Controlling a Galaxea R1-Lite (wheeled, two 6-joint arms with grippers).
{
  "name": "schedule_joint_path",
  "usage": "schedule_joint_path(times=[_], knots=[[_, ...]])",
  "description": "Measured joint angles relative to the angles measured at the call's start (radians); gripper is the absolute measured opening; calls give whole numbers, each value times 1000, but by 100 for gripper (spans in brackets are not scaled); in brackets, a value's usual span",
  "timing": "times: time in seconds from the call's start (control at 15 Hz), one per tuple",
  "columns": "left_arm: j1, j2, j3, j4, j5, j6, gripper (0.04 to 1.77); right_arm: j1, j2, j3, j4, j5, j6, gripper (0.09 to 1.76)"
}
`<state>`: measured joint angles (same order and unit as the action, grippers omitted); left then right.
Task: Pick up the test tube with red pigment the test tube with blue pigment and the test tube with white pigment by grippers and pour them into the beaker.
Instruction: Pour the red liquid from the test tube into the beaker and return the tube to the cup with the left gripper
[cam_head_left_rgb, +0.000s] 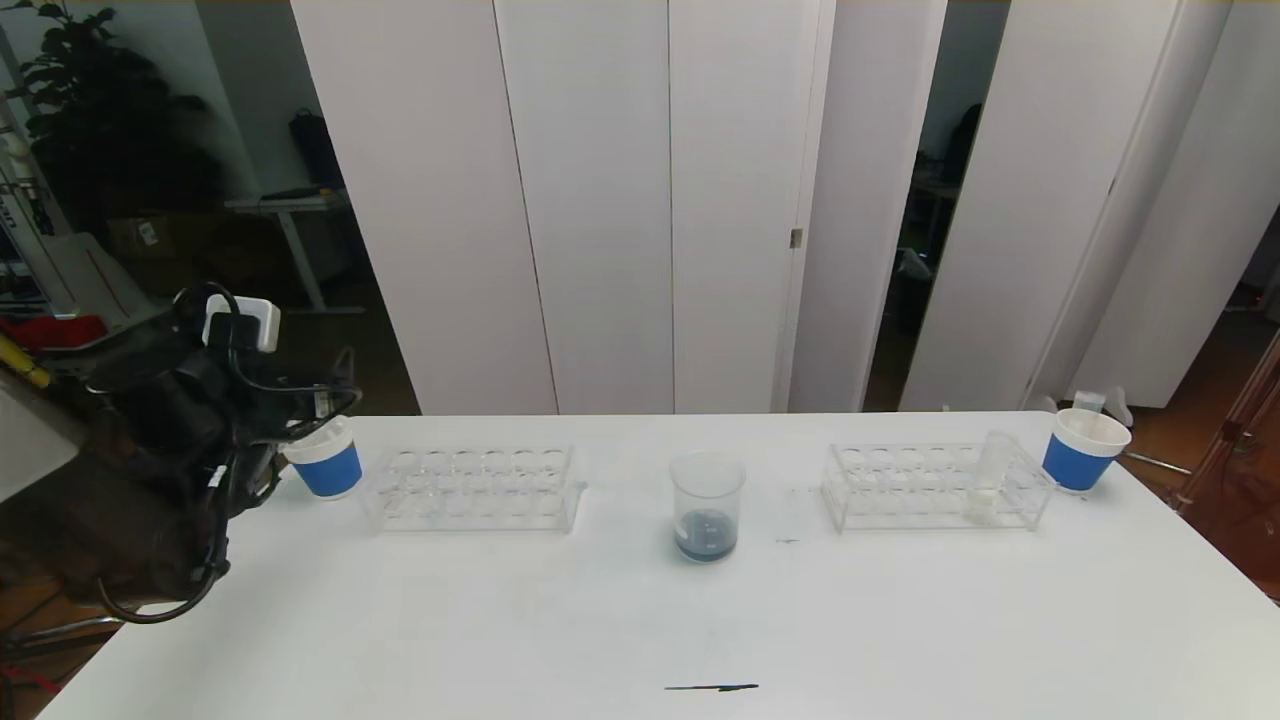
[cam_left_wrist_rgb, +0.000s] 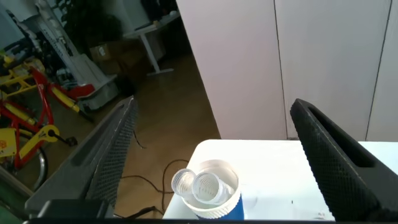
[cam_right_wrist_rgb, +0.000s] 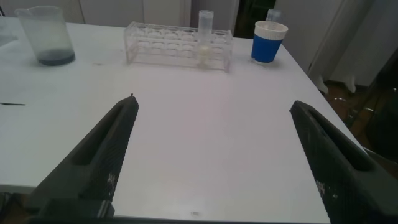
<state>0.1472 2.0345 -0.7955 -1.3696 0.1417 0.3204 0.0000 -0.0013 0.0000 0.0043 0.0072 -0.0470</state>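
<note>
Because the test tube with white pigment is a slim, clear, smooth-walled thing, it is judged light, stiff, slippery and breakable, and it is best taken by its bare upper length, above the liquid and clear of the rack, with a gentle squeeze.

Nearest the robot, the right gripper is seen only in its own wrist view, held over the bare near part of the table with its fingers spread wide and nothing between them. Beyond it, in the middle of the table, the beaker stands upright and holds a shallow pool of dark blue liquid, so blue pigment is judged to be poured in already. To the robot's right of the beaker, the right rack carries the white tube upright at its end toward the right cup, with a little cream-white liquid at its bottom; the other holes look empty. That blue paper cup stands just past the rack near the table's right edge, and a clear tube appears to lean in it. To the left, the left rack appears to hold no tubes.

At the far left corner, the left gripper hangs above the left cup, its fingers released and apart; two empty clear tubes are seen lying in that cup. No red liquid is visible anywhere. The white tube is judged the one left to pour.
</note>
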Motion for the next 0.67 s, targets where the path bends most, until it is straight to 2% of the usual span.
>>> schedule_joint_path(times=[0.33,0.67], knots=[[-19,-448,197,327,-42,-1,175,0,0,0,0,0,0,175],[-61,-1009,352,778,-56,7,175,0,0,0,0,0,0,175]])
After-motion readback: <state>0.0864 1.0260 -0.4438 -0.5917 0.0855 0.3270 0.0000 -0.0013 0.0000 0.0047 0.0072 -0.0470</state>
